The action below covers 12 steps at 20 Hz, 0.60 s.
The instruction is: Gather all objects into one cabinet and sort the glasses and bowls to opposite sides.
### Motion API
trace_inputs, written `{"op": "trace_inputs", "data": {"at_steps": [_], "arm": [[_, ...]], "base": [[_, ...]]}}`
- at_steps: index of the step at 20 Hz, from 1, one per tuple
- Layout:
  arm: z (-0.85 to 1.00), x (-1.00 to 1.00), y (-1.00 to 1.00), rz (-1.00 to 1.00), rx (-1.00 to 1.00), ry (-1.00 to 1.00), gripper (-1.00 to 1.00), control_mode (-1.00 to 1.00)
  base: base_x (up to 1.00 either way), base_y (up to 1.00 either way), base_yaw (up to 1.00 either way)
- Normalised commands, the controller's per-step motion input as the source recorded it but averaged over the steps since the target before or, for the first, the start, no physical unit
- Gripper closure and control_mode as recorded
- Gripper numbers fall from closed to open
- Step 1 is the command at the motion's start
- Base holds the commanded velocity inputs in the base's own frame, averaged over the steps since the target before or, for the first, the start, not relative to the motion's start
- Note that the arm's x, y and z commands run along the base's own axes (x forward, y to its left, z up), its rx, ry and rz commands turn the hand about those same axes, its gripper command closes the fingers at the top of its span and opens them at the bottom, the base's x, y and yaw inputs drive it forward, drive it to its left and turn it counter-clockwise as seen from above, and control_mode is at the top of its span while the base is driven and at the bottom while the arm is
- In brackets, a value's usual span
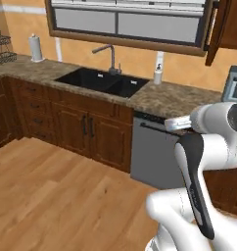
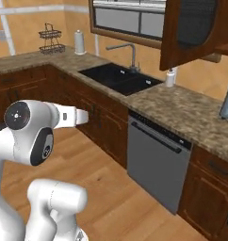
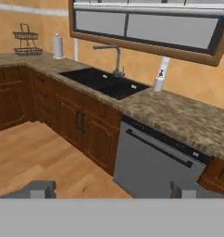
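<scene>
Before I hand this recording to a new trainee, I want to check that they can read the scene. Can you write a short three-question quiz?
1. True or false: the gripper is holding a cup.
2. What stands on the counter just right of the sink? A) soap bottle B) kettle C) toaster
3. Fill in: the grey appliance under the counter is a ____.

Key:
1. False; its fingertips stand wide apart with nothing between them.
2. A, the soap bottle.
3. Dishwasher.
</scene>
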Motion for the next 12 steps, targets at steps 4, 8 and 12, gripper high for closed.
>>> {"op": "trace_inputs", "data": {"at_steps": [4,8,12], "arm": [[0.0,0.0,0.0,0.0,0.0,0.0,-1.0,1.0],[0.0,0.0,0.0,0.0,0.0,0.0,-1.0,1.0],[0.0,0.0,0.0,0.0,0.0,0.0,-1.0,1.0]], "base": [[-0.5,0.84,0.58],[-0.7,0.95,0.5],[-0.74,1.0,0.49]]}}
